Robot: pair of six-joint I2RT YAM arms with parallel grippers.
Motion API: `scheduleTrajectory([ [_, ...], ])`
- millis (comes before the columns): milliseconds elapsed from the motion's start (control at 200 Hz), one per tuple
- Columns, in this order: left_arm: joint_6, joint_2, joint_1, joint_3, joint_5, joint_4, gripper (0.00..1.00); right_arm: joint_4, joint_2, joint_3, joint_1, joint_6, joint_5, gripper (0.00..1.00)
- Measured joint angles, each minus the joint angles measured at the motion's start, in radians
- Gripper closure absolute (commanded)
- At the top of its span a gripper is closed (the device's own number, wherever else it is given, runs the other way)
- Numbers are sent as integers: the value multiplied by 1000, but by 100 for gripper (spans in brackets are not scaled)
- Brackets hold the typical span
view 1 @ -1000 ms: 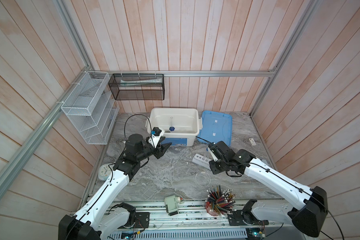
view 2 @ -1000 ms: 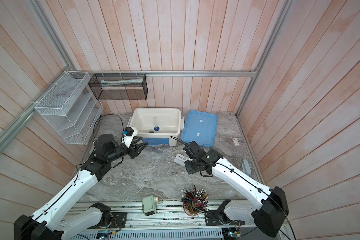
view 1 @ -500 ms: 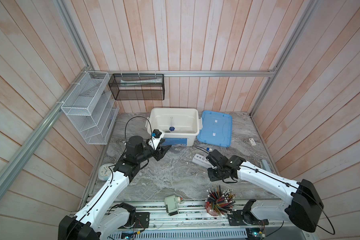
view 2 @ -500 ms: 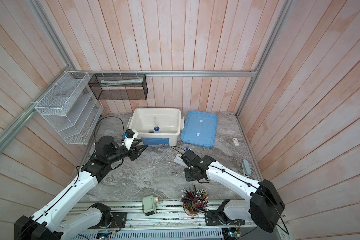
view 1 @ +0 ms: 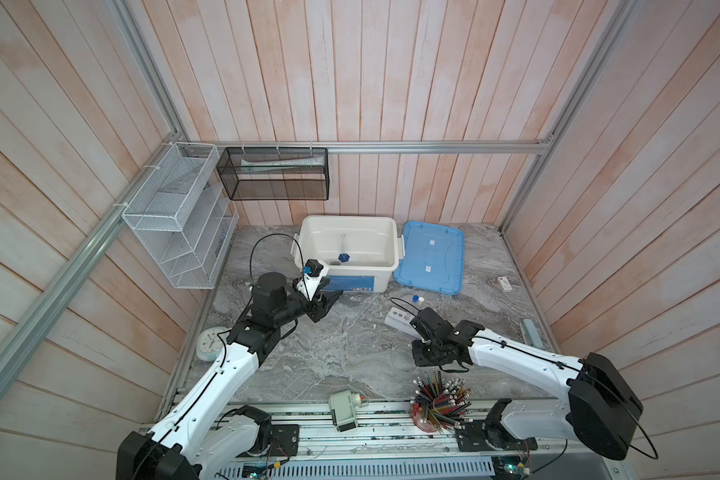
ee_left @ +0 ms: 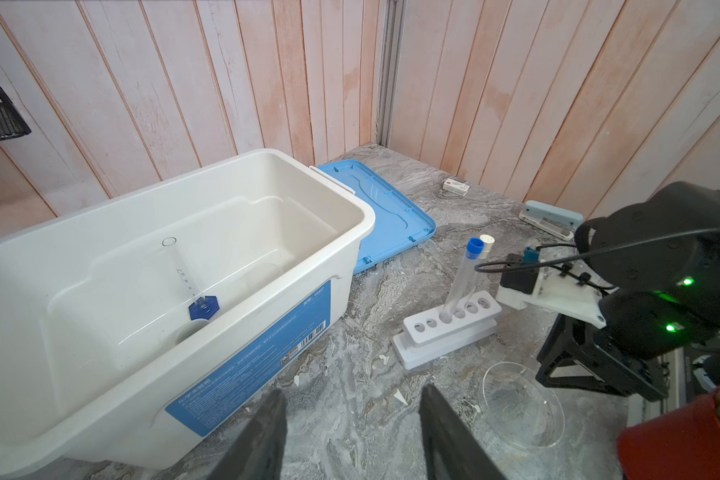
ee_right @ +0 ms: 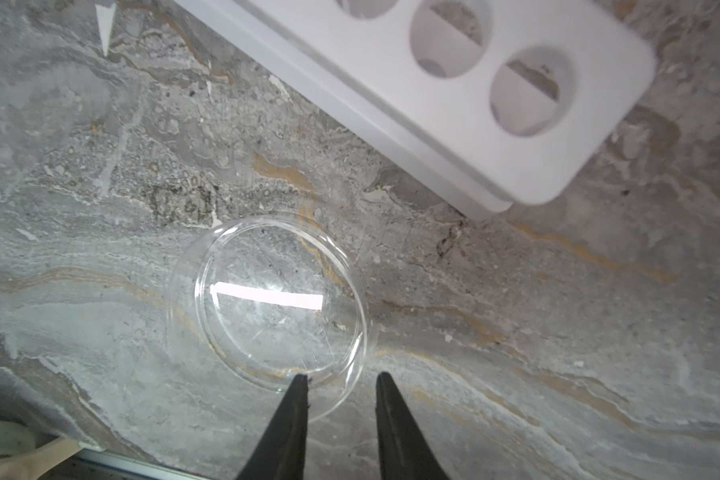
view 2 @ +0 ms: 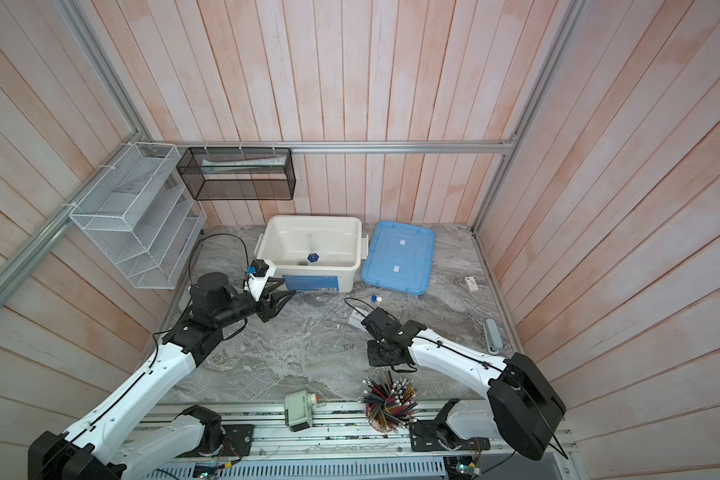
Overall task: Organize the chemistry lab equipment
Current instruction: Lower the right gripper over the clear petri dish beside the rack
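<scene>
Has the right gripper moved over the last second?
Yes. In both top views the right gripper has drawn back from the white rack toward the red pencil cup, and now hangs over the clear dish.

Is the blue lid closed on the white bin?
No, the lid lies flat beside the open bin.

L gripper (ee_left: 352,392) jaws apart, arm stretched fwd; R gripper (ee_right: 342,376) pointing down, jaws narrowly apart.
</scene>
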Motion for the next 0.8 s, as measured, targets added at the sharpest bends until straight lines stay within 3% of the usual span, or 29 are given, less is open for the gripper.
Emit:
scheduleTrajectory([
  [800, 0, -8, 0, -15, -1, 8, 47, 151, 130, 3, 80, 45, -34, 76],
])
